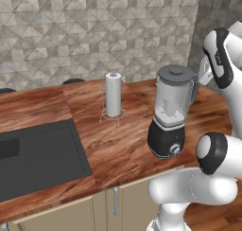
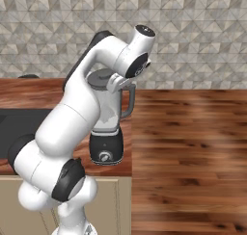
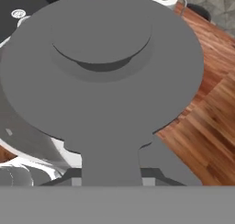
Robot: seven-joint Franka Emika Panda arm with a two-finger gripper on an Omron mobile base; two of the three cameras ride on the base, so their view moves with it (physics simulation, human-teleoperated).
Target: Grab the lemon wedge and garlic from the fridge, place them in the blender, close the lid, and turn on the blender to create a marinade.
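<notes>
The blender (image 1: 166, 130) stands on the wooden counter, black base and silver knob (image 2: 104, 156) facing front. The dark-grey lid (image 1: 176, 73) sits over the top of the clear jar (image 2: 107, 114). In the hand view the lid (image 3: 101, 76) is very close, its short side tab pointing toward me. My gripper (image 3: 111, 175) is shut on that tab, with a dark finger on each side of it. From the left base view the hand (image 1: 204, 71) reaches in from the jar's right. The lemon wedge and the garlic are hidden, and the fridge is out of view.
A white paper-towel roll (image 1: 113, 93) on a wire stand is left of the blender. A black inset panel (image 1: 38, 156) fills the counter's left part. The tiled wall runs close behind. Bare wooden floor (image 2: 188, 133) stretches to the blender's right.
</notes>
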